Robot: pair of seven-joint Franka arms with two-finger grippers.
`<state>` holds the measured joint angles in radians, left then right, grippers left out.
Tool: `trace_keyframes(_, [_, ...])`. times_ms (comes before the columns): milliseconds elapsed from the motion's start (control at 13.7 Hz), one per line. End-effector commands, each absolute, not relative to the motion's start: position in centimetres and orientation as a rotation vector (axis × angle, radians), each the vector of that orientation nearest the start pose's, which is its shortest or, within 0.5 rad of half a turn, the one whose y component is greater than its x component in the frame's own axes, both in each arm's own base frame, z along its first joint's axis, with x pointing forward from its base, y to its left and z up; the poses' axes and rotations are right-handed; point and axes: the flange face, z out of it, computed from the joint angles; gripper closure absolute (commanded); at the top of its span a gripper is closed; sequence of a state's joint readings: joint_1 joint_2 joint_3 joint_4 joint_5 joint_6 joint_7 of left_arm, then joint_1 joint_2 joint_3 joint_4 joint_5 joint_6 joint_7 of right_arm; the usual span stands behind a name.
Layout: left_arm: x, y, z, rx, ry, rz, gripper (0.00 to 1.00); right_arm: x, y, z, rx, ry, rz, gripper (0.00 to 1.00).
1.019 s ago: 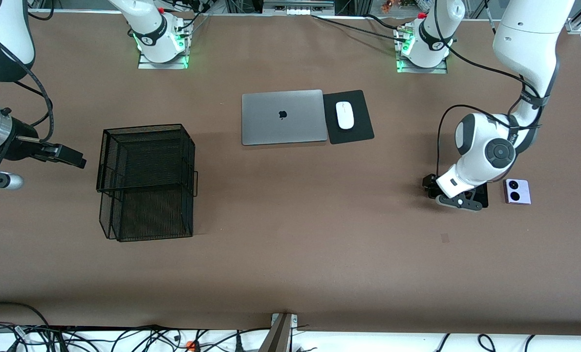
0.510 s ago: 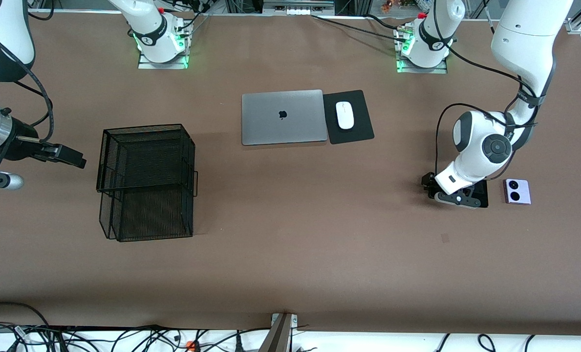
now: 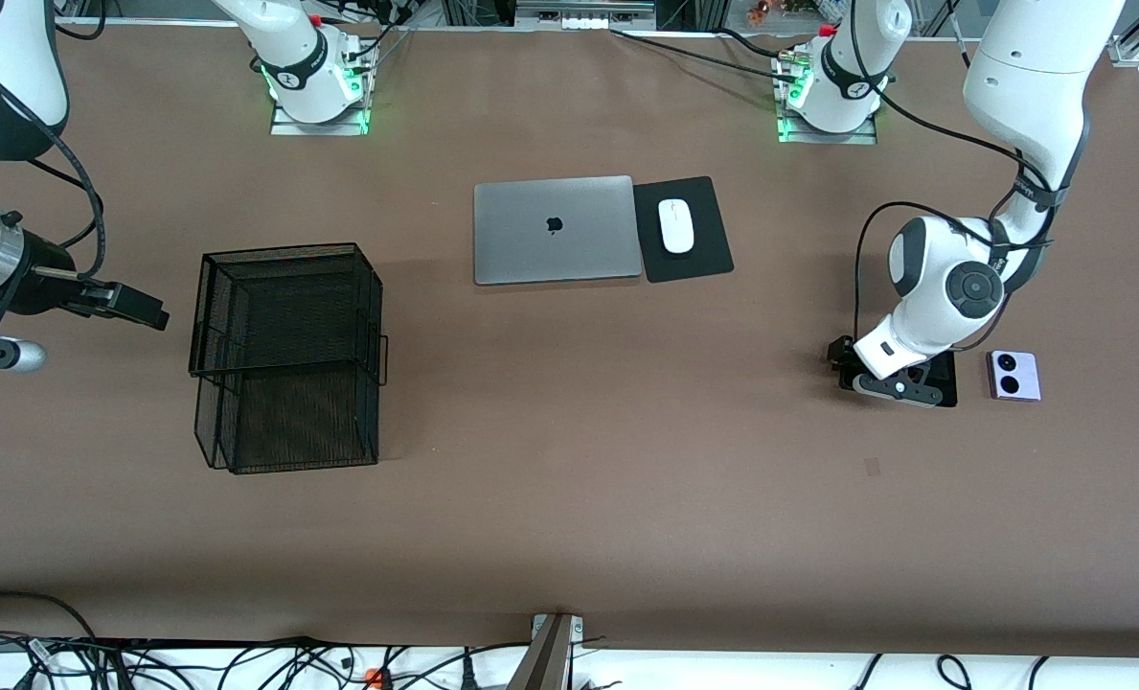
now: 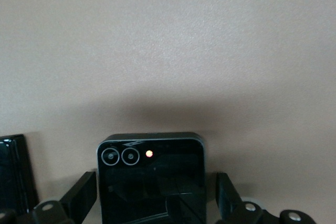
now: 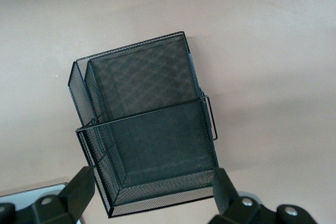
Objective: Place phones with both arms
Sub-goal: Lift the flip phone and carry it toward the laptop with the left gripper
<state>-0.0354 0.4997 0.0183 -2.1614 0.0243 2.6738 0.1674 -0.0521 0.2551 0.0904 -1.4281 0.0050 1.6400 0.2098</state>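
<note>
Hanging low over the black folded phone (image 4: 150, 179) at the left arm's end of the table (image 3: 569, 517), left gripper (image 4: 152, 203) with fingers (image 4: 79, 195) spread wide, one on each side of the phone and not touching it, nothing held; phone flat on the table with two round lenses and a small orange light showing in the left wrist view, in the front view mostly covered by the left arm (image 3: 952, 297) with only a black corner (image 3: 948, 388) showing; lilac phone (image 3: 1013, 375) just beside it, closer to the table's end, flat, apart from the gripper; edge of a third black phone (image 4: 14, 174) visible in the left wrist view, beside the folded one; right gripper (image 3: 143, 309) waiting in the air at the right arm's end, fingers (image 5: 81, 187) wide apart and empty, aimed at the black wire basket (image 3: 286, 355); closed grey laptop (image 3: 557, 229) and white mouse (image 3: 675, 226) on a black pad (image 3: 698, 259) near the bases
</note>
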Motion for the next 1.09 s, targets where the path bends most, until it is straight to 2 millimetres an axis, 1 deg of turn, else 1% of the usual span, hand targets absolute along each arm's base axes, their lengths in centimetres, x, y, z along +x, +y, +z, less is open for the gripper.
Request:
trace_keyframes(0, [56.1,-0.5,15.2,-3.09,0.362,-0.044,0.0,63.3,1.5,55.0,-3.089,0.254,0.079,0.0])
trace_keyframes(73, [56.1,-0.5,15.1,-3.09,0.362,-0.041,0.0,63.3,1.5,55.1,-3.089,0.254,0.077,0.0])
trace_keyframes(146, [56.1,-0.5,15.2,-3.091,0.358,-0.044,0.08,63.3,1.5,55.1,-3.089,0.254,0.077,0.0])
trace_keyframes(218, [56.1,-0.5,15.1,-3.093,0.346,-0.039,0.28,63.3,1.5,55.0,-3.089,0.254,0.079,0.0])
trace_keyframes(291, [56.1,-0.6,15.0,-3.095,0.341,-0.039,0.58,63.3,1.5,55.0,-3.089,0.254,0.079,0.0])
trace_keyframes(364, [56.1,-0.5,14.9,-3.095,0.337,-0.035,0.8,63.3,1.5,55.0,-3.089,0.254,0.079,0.0])
trace_keyframes(437, [56.2,-0.5,14.8,-3.096,0.332,-0.032,0.92,63.3,1.5,55.0,-3.089,0.254,0.079,0.0])
trace_keyframes(510, [56.3,-0.5,14.9,-3.096,0.327,-0.035,1.0,63.3,1.5,55.0,-3.089,0.254,0.079,0.0])
trace_keyframes(728, [56.8,-0.5,15.6,-3.103,0.3,-0.04,1.0,63.3,1.5,55.0,-3.089,0.254,0.079,0.0])
trace_keyframes(801, [57.6,-0.8,16.4,-3.105,0.294,-0.024,1.0,63.3,1.5,55.0,-3.089,0.254,0.079,0.0])
trace_keyframes(874, [58.5,-1.4,17.3,-3.106,0.29,0.011,1.0,63.3,1.4,55.0,-3.089,0.256,0.079,0.0])
trace_keyframes(1019, [60.4,-4.0,19.8,-3.123,0.25,0.053,1.0,63.3,1.4,55.0,-3.089,0.256,0.079,0.0])
